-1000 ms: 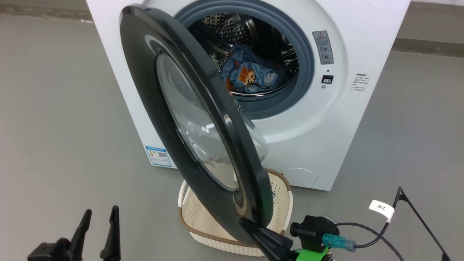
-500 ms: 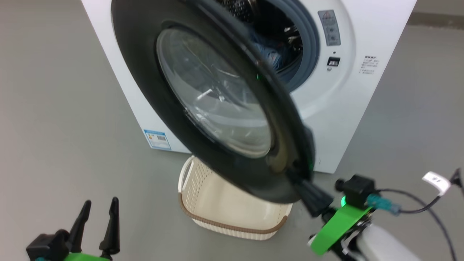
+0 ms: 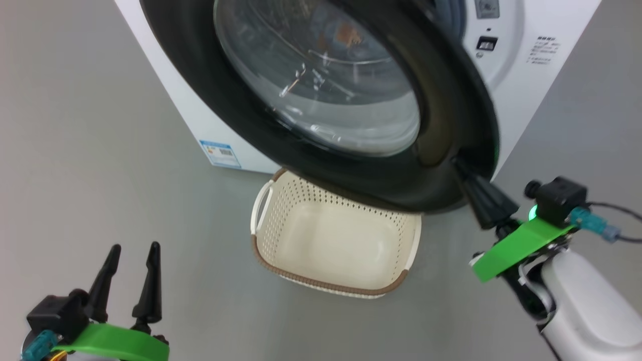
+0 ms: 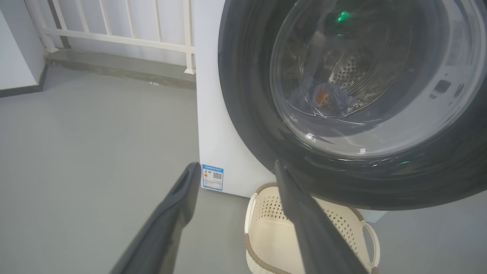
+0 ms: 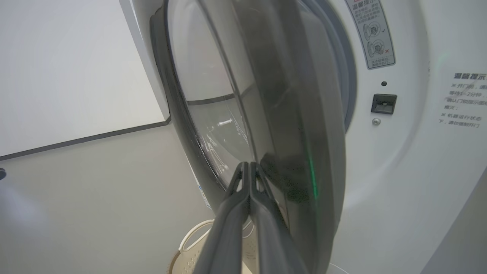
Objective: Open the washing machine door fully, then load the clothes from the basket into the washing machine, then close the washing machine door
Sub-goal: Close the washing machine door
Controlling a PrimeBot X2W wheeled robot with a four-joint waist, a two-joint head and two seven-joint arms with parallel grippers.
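Grey floor (image 3: 100, 150), washing machine door (image 3: 446, 115) ajar, glass facing robot, basket (image 3: 321, 287) beneath

Low on washing machine (image 3: 506, 115) front corner: blue label (image 4: 212, 177) with QR code, print too small to read. Upper front panel: grey sticker (image 5: 370, 34), two pictograms, tick and red cross. Further right: Chinese print (image 5: 462, 99), partly cut off.

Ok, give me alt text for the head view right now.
The right gripper, fingers shut, has its tip against the lower right rim of the washing machine door, which stands partly open across the washing machine. Below it the basket sits empty on the grey floor; the left gripper hangs open at lower left.
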